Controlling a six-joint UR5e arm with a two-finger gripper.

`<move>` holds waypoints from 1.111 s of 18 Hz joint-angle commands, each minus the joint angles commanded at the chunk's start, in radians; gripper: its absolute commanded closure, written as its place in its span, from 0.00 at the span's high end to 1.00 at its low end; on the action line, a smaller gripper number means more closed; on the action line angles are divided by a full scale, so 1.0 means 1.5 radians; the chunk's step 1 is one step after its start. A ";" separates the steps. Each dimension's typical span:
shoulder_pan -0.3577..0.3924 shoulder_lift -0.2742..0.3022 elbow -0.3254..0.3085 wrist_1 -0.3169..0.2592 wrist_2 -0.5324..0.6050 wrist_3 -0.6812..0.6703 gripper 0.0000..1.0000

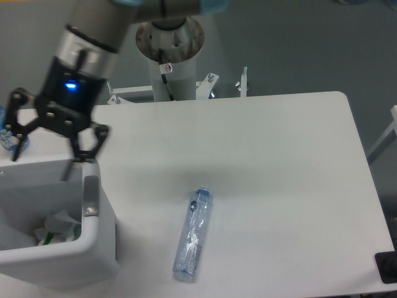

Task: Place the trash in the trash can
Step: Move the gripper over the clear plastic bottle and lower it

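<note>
While crumpled paper packet point(57, 226) lies inside trash can point(93, 248), crushed clear bottle point(193, 234) lies on table point(279, 155), well apart from can, cap end toward robot base. Gripper point(44, 155) hovers above can, fingers spread wide, nothing between them. Your next job, likely: bottle. You want to grip across mid-body, square to long axis; thin plastic may buckle or slip. Blue-labelled bottle point(5, 131) at left edge: leave it. No writing legible anywhere.
</note>
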State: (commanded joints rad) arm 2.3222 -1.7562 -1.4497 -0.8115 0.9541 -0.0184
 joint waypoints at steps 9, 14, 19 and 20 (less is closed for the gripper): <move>0.072 -0.086 0.047 -0.001 0.072 0.095 1.00; 0.083 -0.119 0.010 -0.001 0.134 0.229 1.00; 0.084 -0.184 0.003 0.003 0.149 0.302 1.00; 0.082 -0.199 0.005 0.003 0.161 0.310 1.00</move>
State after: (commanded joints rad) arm 2.4452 -2.0553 -1.4420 -0.8069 1.1963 0.4463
